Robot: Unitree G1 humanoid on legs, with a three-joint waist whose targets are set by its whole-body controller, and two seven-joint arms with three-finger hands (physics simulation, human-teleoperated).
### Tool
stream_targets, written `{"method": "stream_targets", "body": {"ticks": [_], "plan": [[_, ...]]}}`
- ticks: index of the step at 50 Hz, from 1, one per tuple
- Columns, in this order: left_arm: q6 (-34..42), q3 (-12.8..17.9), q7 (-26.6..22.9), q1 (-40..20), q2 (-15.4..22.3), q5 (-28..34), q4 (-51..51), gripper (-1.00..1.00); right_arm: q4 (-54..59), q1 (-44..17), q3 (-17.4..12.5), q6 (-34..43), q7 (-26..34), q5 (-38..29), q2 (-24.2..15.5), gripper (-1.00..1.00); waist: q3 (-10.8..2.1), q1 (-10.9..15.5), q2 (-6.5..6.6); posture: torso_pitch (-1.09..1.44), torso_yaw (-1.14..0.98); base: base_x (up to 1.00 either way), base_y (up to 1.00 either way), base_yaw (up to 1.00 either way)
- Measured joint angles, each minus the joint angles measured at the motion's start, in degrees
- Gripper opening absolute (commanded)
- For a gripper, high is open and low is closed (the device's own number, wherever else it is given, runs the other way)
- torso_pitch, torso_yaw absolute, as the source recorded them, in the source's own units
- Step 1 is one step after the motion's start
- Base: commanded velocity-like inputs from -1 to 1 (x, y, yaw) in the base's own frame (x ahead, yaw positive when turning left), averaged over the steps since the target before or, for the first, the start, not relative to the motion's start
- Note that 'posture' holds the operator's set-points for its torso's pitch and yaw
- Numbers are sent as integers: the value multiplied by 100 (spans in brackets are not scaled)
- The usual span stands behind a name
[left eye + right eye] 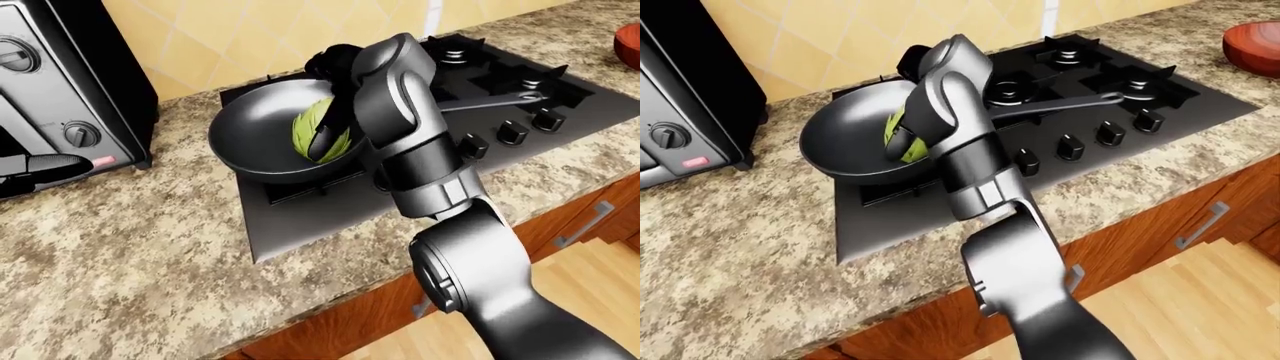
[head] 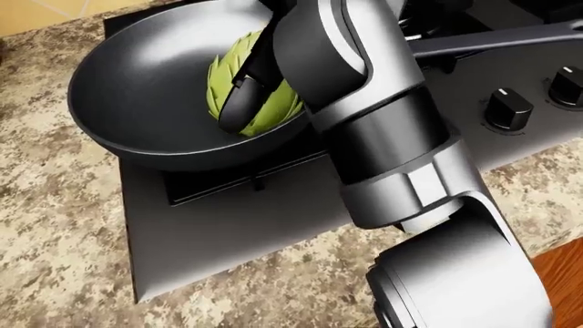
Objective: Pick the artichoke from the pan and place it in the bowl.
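- Currently the grasp step is in hand: the right hand (image 2: 251,82) reaches down into the pan (image 2: 137,89), which stands on the black cooktop (image 1: 940,202) set in the granite table (image 1: 120,247).
- The artichoke (image 2: 264,113) lies inside the pan, toward the pan's right side in the head view, resting against the inner wall.
- One dark finger (image 2: 235,109) lies across the near face of the artichoke, touching it. The other fingers are hidden behind the forearm, so whether the hand has closed round the artichoke cannot be told.
- The artichoke appears to rest on the pan; no lift is evident.
- The left hand (image 1: 45,169) shows only as a dark shape at the left edge of the left-eye view, below the toaster oven (image 1: 60,82); its finger state cannot be read.
- The red bowl (image 1: 1252,39) sits on the table at the upper right edge of the right-eye view, well apart from the pan, beyond the burners.
- The next move calls for a confirmed closure on the artichoke, a straight lift clear of the pan rim, then a long carry to the right over the pan handle (image 1: 1060,103) and the knobs (image 1: 1070,146).
- Risk, as a judgement: the artichoke is rounded and may roll out of a partial grip.
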Motion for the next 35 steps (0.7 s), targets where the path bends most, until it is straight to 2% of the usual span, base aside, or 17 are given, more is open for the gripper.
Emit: {"method": "stream_targets", "body": {"ticks": [15, 32, 33, 34, 35], "plan": [[-20, 4, -28, 29, -35, 24, 3, 100, 243, 188, 44, -142, -390, 249, 109, 100, -12, 12, 0, 0, 0, 0, 0, 0], [-36, 35, -58, 75, -82, 39, -30, 100, 984, -47, -66, -521, -895, 659, 32, 100, -45, 20, -5, 0, 0, 0, 0, 0], [-40, 35, -58, 75, -83, 41, -29, 100, 1017, -57, -69, -538, -921, 682, 23, 98, -46, 22, -6, 0, 0, 0, 0, 0], [-44, 34, -59, 75, -85, 44, -27, 100, 1042, -64, -70, -555, -944, 704, 14, 68, -46, 24, -7, 0, 0, 0, 0, 0], [-46, 34, -60, 78, -87, 46, -23, 100, 1055, -67, -71, -570, -953, 725, 3, 59, -49, 25, -9, 0, 0, 0, 0, 0]]}}
